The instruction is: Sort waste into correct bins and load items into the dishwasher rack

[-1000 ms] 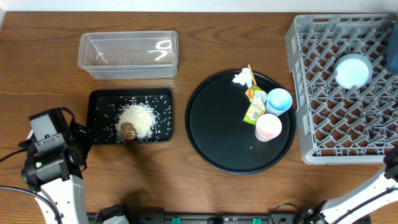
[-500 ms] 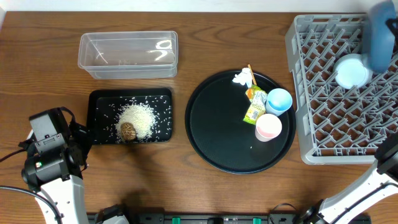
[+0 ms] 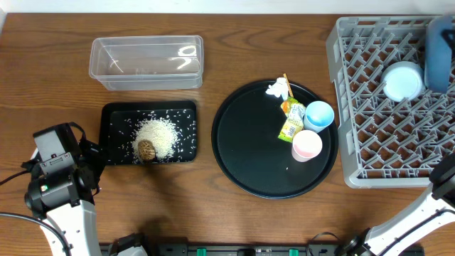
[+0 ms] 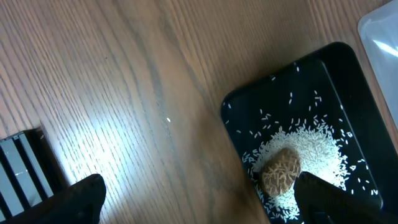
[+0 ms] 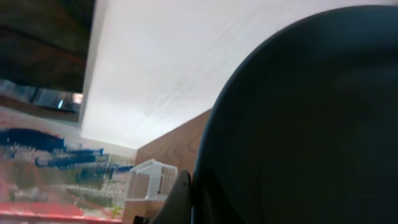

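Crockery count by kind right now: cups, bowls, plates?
Cups: 2 (pink cup, light blue cup)
Bowls: 1 (white bowl)
Plates: 1 (dark blue plate)
Total: 4

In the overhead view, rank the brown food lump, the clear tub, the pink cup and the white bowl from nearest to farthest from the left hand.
From the left hand:
1. Brown food lump, on the shallow black tray beside it.
2. Clear tub, beyond that tray, toward the back.
3. Pink cup, on the round black tray.
4. White bowl, in the grey rack, far right.
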Robot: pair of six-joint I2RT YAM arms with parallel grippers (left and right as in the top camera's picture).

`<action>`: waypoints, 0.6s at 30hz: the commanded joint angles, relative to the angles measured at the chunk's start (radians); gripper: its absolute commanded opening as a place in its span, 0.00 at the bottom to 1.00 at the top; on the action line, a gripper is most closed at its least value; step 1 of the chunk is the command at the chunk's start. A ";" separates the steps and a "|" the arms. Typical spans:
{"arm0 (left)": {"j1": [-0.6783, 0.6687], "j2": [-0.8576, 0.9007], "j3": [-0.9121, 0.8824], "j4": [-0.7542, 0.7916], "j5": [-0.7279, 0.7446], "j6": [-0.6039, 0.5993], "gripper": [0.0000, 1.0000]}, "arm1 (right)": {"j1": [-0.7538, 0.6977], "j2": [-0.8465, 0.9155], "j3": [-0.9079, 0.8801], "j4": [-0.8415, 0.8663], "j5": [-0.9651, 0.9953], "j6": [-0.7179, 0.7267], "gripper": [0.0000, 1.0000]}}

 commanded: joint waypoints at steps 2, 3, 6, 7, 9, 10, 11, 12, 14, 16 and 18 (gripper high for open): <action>0.003 0.003 0.001 -0.002 -0.008 -0.010 0.98 | -0.003 0.003 -0.006 0.058 -0.134 0.112 0.01; 0.003 0.003 0.001 -0.002 -0.008 -0.010 0.98 | -0.003 0.003 -0.006 0.058 -0.132 0.112 0.01; 0.003 0.003 0.001 -0.002 -0.008 -0.010 0.98 | -0.003 0.003 -0.008 0.037 -0.095 0.111 0.01; 0.003 0.003 0.001 -0.002 -0.008 -0.010 0.98 | -0.003 0.003 -0.010 0.028 -0.080 0.103 0.01; 0.003 0.003 0.001 -0.002 -0.008 -0.010 0.98 | -0.003 0.003 -0.011 0.013 -0.051 0.093 0.01; 0.003 0.003 0.001 -0.002 -0.008 -0.010 0.98 | -0.003 0.003 -0.011 -0.001 -0.032 0.085 0.01; 0.003 0.003 0.001 -0.002 -0.008 -0.010 0.98 | -0.003 0.003 -0.011 -0.016 -0.010 0.071 0.01; 0.003 0.003 0.001 -0.002 -0.008 -0.010 0.98 | -0.003 0.003 -0.011 -0.034 0.011 0.047 0.01; 0.003 0.003 0.001 -0.002 -0.008 -0.010 0.98 | -0.003 0.003 -0.011 -0.080 0.068 0.005 0.01; 0.003 0.003 0.001 -0.002 -0.008 -0.010 0.98 | 0.001 0.003 -0.011 -0.121 0.137 -0.029 0.01; 0.003 0.003 0.001 -0.002 -0.008 -0.010 0.98 | 0.005 0.003 -0.011 -0.153 0.212 -0.055 0.01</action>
